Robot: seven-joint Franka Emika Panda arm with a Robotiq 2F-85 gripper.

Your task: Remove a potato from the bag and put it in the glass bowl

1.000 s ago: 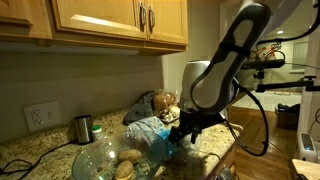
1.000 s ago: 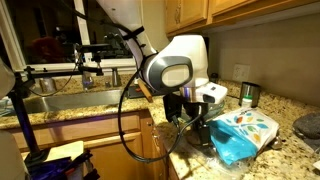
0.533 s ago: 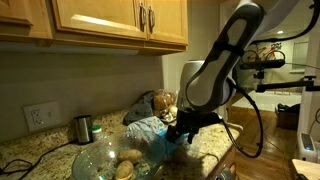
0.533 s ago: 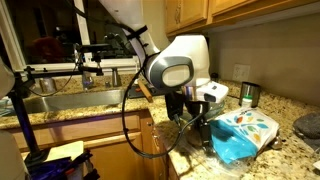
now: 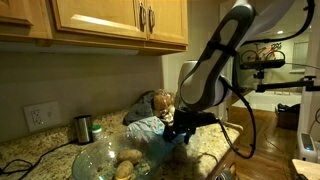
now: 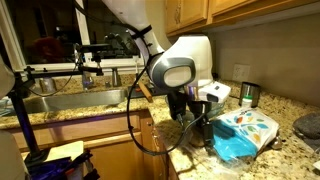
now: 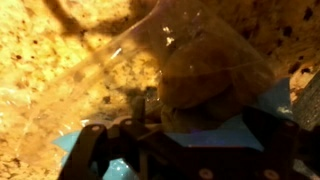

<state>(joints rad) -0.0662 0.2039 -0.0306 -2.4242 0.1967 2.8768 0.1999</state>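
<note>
A clear plastic bag with blue trim lies on the granite counter in both exterior views [image 5: 148, 127] [image 6: 243, 130]. In the wrist view a brown potato [image 7: 208, 70] shows through the clear bag [image 7: 120, 70]. My gripper [image 5: 178, 133] [image 6: 200, 134] is low at the bag's blue end. In the wrist view its fingers [image 7: 190, 145] stand apart on either side of the blue bag edge, close below the potato, holding nothing. The glass bowl [image 5: 92, 158] [image 6: 215, 106] sits in front of the bag with potatoes [image 5: 125, 167] in it.
A metal cup [image 5: 83, 128] [image 6: 248, 94] stands by the wall near an outlet [image 5: 38, 116]. A dark grey cloth [image 6: 213, 93] and a brown item [image 5: 160, 100] are behind the bag. A sink [image 6: 70, 100] lies along the counter. Wooden cabinets [image 5: 100, 20] hang overhead.
The arm has shifted slightly toward the bag and bowl, with the gripper staying low at the bag's blue end. The bag and bowl have not visibly moved.
</note>
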